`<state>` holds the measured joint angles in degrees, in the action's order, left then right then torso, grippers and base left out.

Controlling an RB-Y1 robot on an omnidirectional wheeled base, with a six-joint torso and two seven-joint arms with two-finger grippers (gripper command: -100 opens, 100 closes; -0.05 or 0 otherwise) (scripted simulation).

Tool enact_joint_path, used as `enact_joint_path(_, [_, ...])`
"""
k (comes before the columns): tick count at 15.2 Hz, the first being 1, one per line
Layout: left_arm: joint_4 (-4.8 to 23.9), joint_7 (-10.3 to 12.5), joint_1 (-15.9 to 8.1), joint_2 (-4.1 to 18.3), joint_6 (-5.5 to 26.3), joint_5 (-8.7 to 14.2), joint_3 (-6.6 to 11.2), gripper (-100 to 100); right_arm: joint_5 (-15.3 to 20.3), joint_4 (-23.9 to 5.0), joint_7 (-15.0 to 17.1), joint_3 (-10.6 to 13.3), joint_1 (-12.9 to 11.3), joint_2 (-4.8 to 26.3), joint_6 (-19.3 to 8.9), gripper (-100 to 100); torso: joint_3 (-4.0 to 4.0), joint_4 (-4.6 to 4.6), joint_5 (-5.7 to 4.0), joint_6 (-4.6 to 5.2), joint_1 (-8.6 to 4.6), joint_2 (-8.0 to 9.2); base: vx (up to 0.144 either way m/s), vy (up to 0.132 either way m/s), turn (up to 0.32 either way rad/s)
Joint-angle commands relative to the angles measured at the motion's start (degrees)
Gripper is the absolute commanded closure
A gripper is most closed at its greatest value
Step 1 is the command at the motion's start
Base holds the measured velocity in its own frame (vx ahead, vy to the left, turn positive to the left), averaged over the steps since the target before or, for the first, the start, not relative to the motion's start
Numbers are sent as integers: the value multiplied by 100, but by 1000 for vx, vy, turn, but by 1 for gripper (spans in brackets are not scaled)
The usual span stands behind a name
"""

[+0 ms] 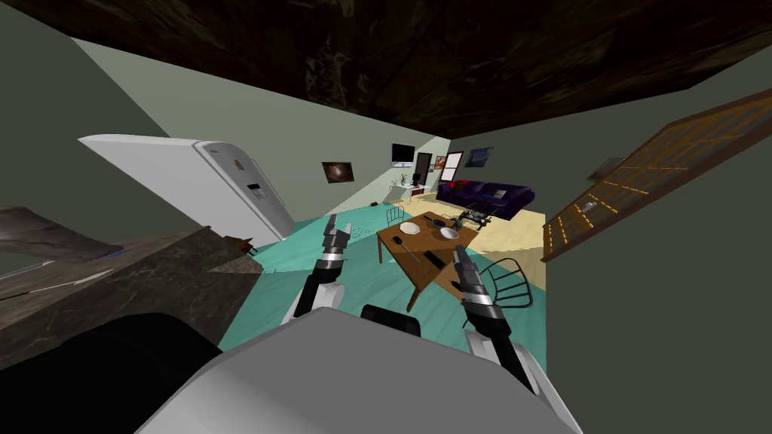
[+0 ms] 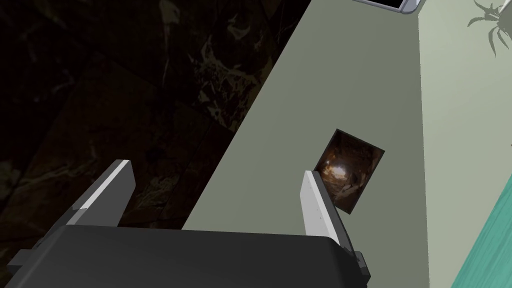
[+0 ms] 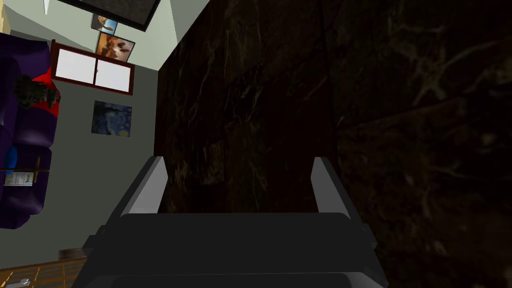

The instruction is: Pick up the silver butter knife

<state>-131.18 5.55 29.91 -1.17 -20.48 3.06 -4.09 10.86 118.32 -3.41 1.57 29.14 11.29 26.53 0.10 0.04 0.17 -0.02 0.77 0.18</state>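
**Both tools empty, knife yet to be reached**

The left tool (image 1: 337, 228) is held up in front of the torso, its two fingers (image 2: 316, 202) set well apart with nothing between them. The right tool (image 1: 457, 252) is raised in the same way, and its fingers (image 3: 325, 182) are likewise spread and empty. Neither tool is pointed down at anything to be grasped.

Beyond them, a wooden worktop (image 1: 422, 275) is seen across a stretch of teal floor, well apart from both tools. Two pale plates (image 1: 409, 227) (image 1: 449, 233) and a dark oblong (image 1: 432, 258) are laid on it. The butter knife (image 1: 404, 242) is taken to be the thin sliver lying on the wood just beside the nearer plate, though it is too small for this to be certain. A dark wire chair (image 1: 507, 282) is placed at the worktop's right side.

The task is judged to be at its start: nothing is grasped and nothing lifted. The approach to the worktop, the lowering of one tool over the knife, the closing of the fingers and the lift are all left to be done.
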Motion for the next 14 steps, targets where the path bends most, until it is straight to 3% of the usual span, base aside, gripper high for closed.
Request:
enact_joint_path(1, [0, 0, 0, 0, 0, 0, 0, 0, 111, -286, -73, -12, -33, 181, 1, -100, 0, 0, 0, 0, 0, 0, -32, 171, 52])
enact_joint_path(3, [0, 0, 0, 0, 0, 0, 0, 0, 111, -339, -73, -12, -33, 181, 1, -100, -2, -1, -1, 0, -7, -3, -18, 122, 27])
enact_joint_path(10, [0, 0, 0, 0, 0, 0, 0, 0, 436, -1268, -310, -58, -126, 783, -58, -100, -7, -3, -2, 0, -8, -12, -7, 150, 80])
enact_joint_path(12, [0, 0, 1, 0, 0, 0, 0, 0, 436, -1367, -310, -58, -126, 783, -58, -100, -12, -4, -1, 0, -5, -21, 20, 136, 52])
enact_joint_path(14, [0, 0, 1, 1, 0, 0, 1, 0, 523, -1655, -387, -62, -152, 941, -80, -100, -14, -5, -6, -1, -26, -24, 29, 113, 91])
